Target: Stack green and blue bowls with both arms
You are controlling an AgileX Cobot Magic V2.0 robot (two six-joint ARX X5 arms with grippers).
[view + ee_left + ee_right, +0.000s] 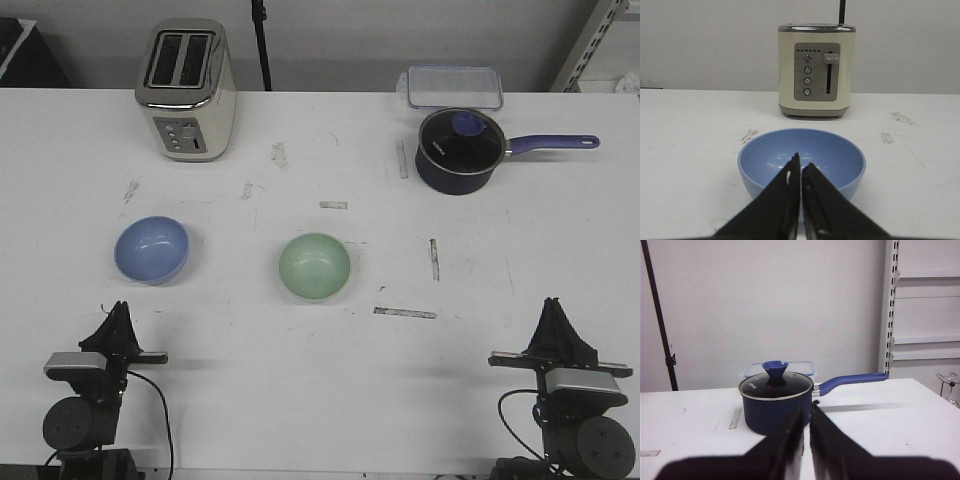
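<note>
The light blue bowl [151,249] sits upright on the white table at the left, and the pale green bowl [314,265] sits near the middle, a bowl's width or more apart from it. Both are empty. My left gripper [118,308] is held above the table at the near left edge, shut and holding nothing. In the left wrist view its tips [801,160] point at the blue bowl [765,157] just ahead. My right gripper [553,303] is at the near right, shut and empty. In the right wrist view [807,406] it faces away from both bowls.
A cream toaster [186,90] stands at the back left. At the back right are a navy saucepan [458,150] with its purple handle pointing right and a clear lidded container [453,86]. Tape marks [405,312] dot the table.
</note>
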